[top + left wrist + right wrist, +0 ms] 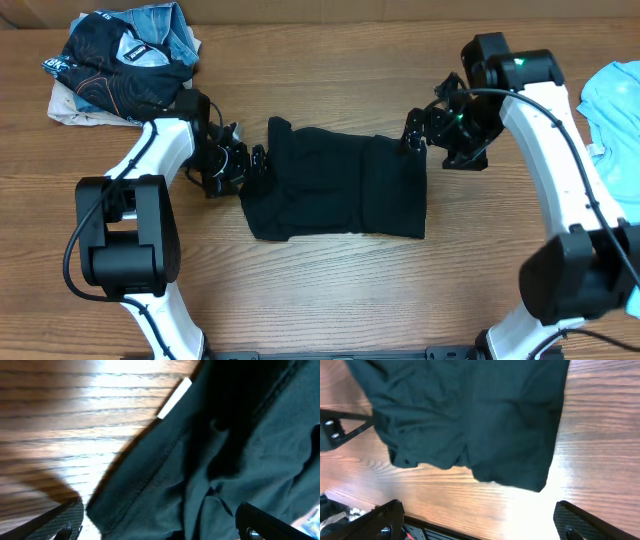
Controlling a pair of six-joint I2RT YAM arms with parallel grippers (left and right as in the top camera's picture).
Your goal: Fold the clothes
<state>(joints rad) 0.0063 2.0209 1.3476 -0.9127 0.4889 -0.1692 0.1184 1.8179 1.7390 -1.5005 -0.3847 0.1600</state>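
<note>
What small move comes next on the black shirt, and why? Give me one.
Probably close the left gripper on the left edge of the black shirt: its jaws stand open, and the wrist view shows that hem lying between them. The right gripper, also open, is at the opposite upper corner.

Shirt (340, 185) between the two finger pairs: plain black, no pattern. Neck label (175, 397) ahead of the left fingers (55, 522) is white. T-shirt (612, 100) outboard of the right fingers (590, 520) is light blue. Garment pile (120, 65) is dark navy print, denim blue and beige. Table (330, 300) is brown wood grain.
</note>
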